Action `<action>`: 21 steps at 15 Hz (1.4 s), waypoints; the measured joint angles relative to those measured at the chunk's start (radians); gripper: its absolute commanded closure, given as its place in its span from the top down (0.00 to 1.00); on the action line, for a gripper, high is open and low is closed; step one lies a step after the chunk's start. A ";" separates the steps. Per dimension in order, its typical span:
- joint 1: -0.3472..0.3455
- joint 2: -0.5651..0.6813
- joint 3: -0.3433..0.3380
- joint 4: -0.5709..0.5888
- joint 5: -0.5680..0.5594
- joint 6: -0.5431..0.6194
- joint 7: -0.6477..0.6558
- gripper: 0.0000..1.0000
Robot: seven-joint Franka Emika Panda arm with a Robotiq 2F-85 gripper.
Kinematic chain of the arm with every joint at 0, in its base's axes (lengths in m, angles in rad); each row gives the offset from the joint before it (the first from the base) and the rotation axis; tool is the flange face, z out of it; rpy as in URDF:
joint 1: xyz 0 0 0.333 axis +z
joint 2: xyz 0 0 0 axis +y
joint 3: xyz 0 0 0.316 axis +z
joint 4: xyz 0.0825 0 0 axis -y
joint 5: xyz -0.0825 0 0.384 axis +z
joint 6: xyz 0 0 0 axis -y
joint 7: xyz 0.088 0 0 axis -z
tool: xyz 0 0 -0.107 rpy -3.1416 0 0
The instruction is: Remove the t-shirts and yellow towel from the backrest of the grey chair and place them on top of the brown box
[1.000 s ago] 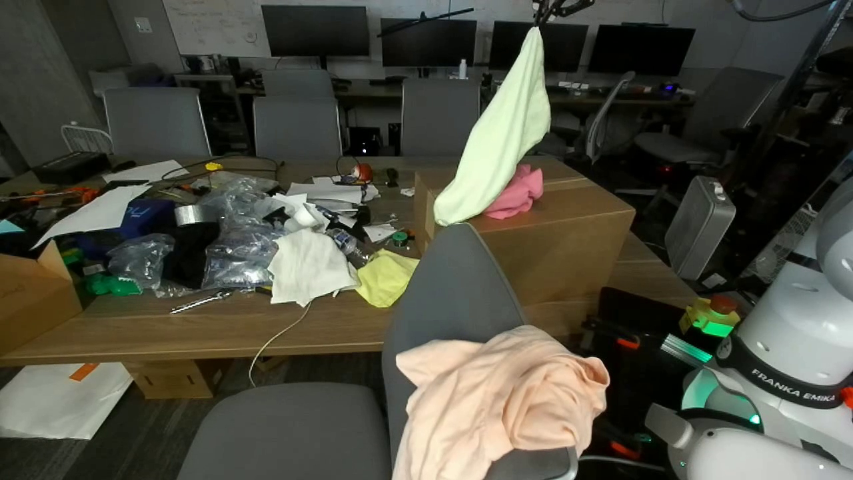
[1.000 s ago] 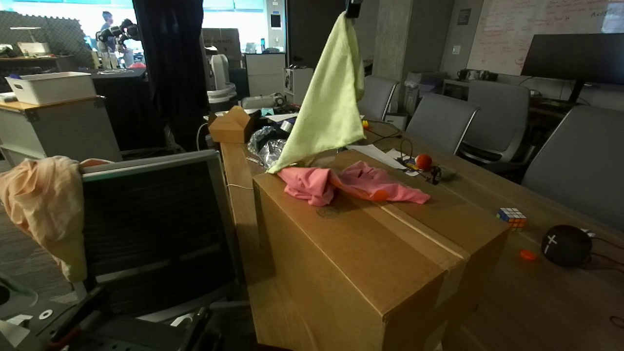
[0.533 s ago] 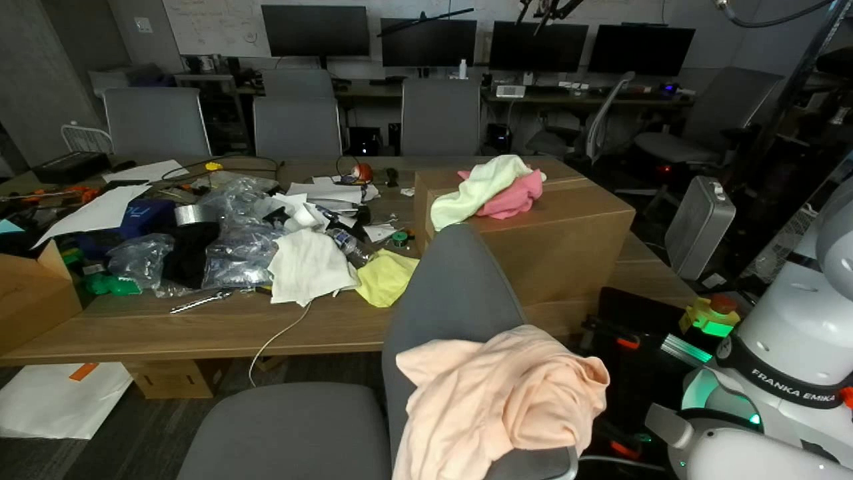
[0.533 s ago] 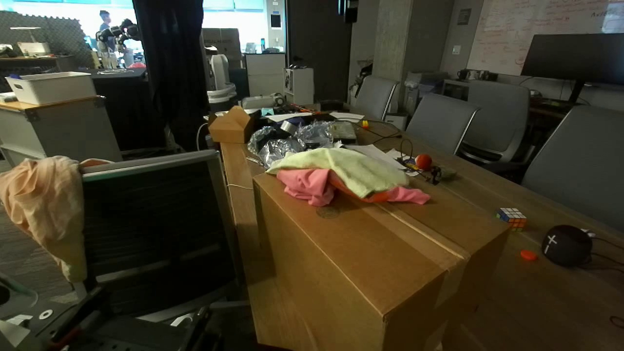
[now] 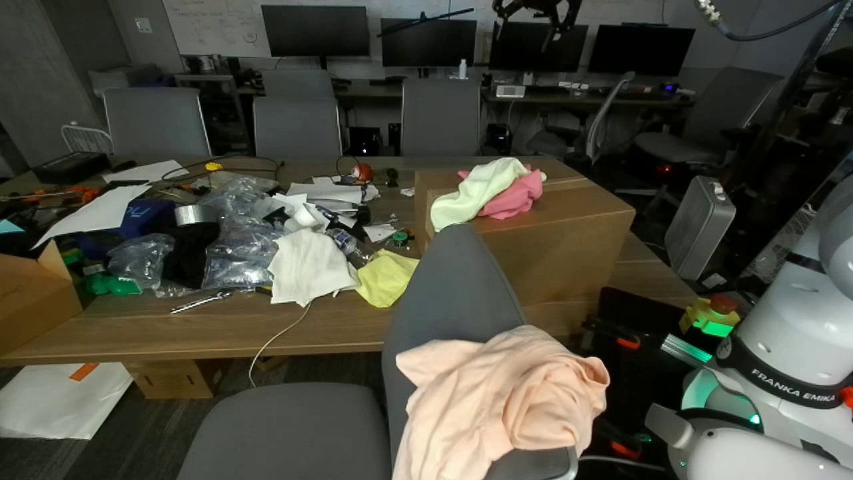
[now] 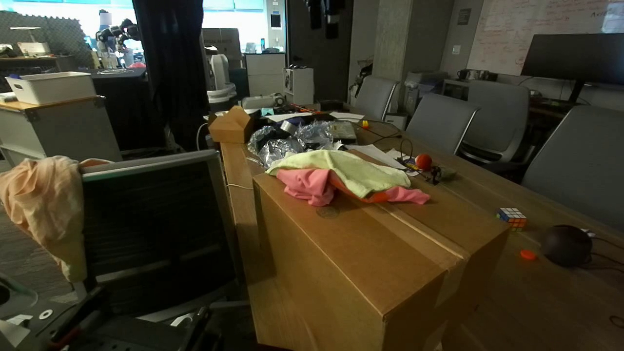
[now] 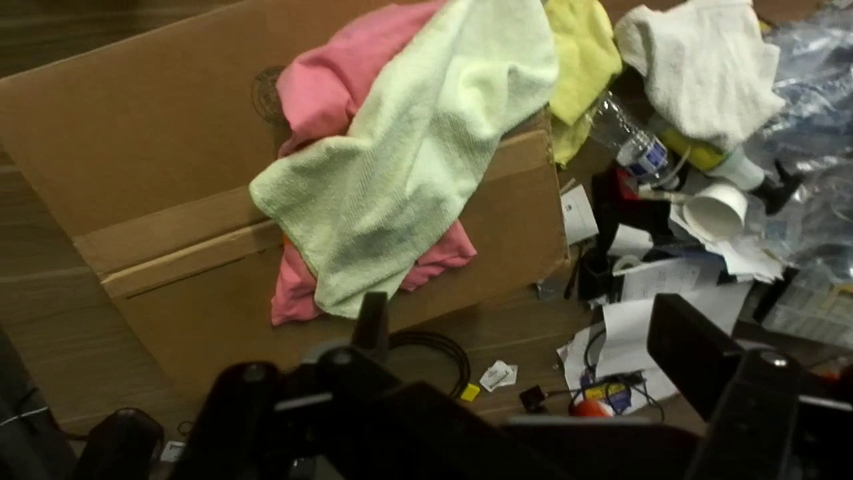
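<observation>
Wrist view: the yellow towel (image 7: pixel 413 153), ribbed and creased, is draped over the crumpled pink t-shirt (image 7: pixel 326 83) on the flat, taped top of the brown cardboard box (image 7: pixel 166 147). The gripper (image 7: pixel 520 310) is spread wide; nothing is held. In both exterior views, the peach t-shirt (image 5: pixel 503 400) is bunched over the smooth, rounded grey chair (image 5: pixel 450 293).

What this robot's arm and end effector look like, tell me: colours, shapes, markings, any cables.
In an exterior view, the arm is glossy white, smooth and rounded; a black band carries white FRANKA EMIKA lettering. The end effector is black and visibly jointed, with blocky, squared fingers. A grey cable with a silvery connector probably belongs to the arm.
</observation>
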 measured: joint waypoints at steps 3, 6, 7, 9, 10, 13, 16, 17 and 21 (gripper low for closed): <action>0.044 -0.001 0.052 -0.043 -0.063 -0.063 -0.017 1.00; 0.097 -0.002 0.108 -0.082 -0.103 -0.128 -0.038 1.00; 0.115 -0.002 0.127 -0.093 -0.114 -0.151 -0.047 1.00; 0.150 -0.003 0.162 -0.110 -0.137 -0.198 -0.069 1.00; 0.167 -0.003 0.179 -0.117 -0.149 -0.221 -0.080 1.00; 0.217 -0.004 0.228 -0.144 -0.193 -0.274 -0.117 1.00; 0.267 -0.004 0.273 -0.178 -0.237 -0.291 -0.160 1.00; 0.285 -0.004 0.287 -0.191 -0.247 -0.292 -0.182 1.00; 0.347 0.008 0.328 -0.223 -0.255 -0.288 -0.285 1.00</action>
